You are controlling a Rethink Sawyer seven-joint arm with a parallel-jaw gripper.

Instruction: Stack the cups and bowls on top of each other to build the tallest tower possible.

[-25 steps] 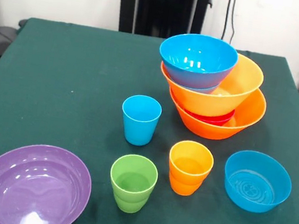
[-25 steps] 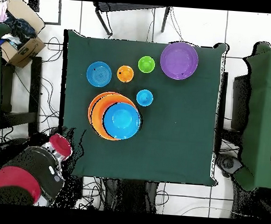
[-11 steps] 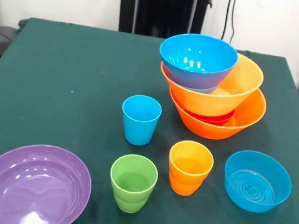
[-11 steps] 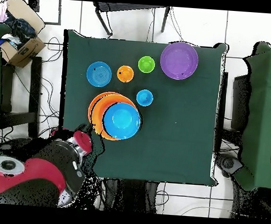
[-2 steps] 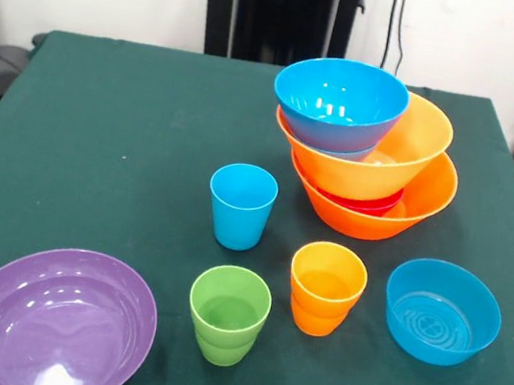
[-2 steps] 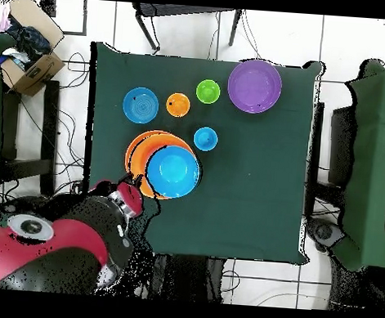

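Note:
The tower stands at the back right of the front view: a large orange bowl (image 5: 422, 204) as base, a small red bowl (image 5: 361, 205) inside it, a second orange bowl (image 5: 410, 150) leaning on that, and a blue bowl (image 5: 340, 103) on top. Loose on the green table (image 5: 102, 131) are the blue cup (image 5: 240, 206), green cup (image 5: 228, 315), orange cup (image 5: 325, 288), a wide purple bowl (image 5: 54, 322) and a smaller blue bowl (image 5: 441, 312). In the overhead view the red and black arm (image 6: 67, 247) reaches the table corner beside the tower (image 6: 140, 158). I can make out the gripper itself.
A cardboard box (image 6: 27, 56) with odds and ends sits off the table's upper left in the overhead view. A chair (image 6: 185, 19) stands at the top edge and dark furniture (image 6: 368, 161) to the right. Cables lie on the floor around the table.
In the overhead view the arm has swung in from the lower left, its end now at the table corner by the tower. No cup or bowl has moved.

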